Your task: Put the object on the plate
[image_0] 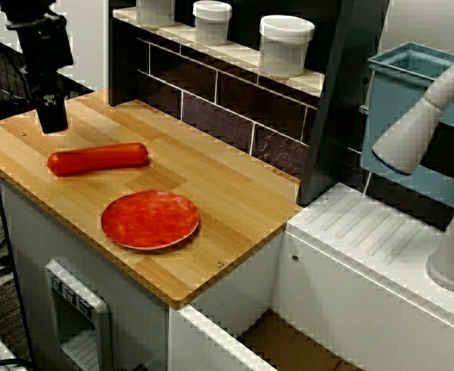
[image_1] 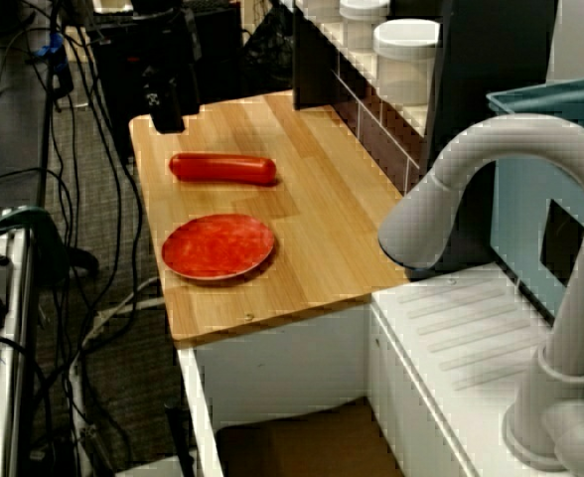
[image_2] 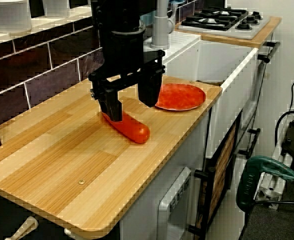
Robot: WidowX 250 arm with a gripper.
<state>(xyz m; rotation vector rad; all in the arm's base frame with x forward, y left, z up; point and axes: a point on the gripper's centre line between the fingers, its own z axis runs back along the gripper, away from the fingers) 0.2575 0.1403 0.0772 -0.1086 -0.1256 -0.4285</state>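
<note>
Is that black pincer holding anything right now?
No. The pincer is open and empty, raised above the wooden counter; the red sausage toy lies free near the plate.

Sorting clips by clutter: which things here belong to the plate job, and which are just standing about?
Job:
- smooth red-orange sausage-shaped toy, lying on the wooden counter
- flat round red plate, bare
- black gripper, open

Standing about:
- white lidded jars on the shelf
- grey faucet
- black stove burners
</note>
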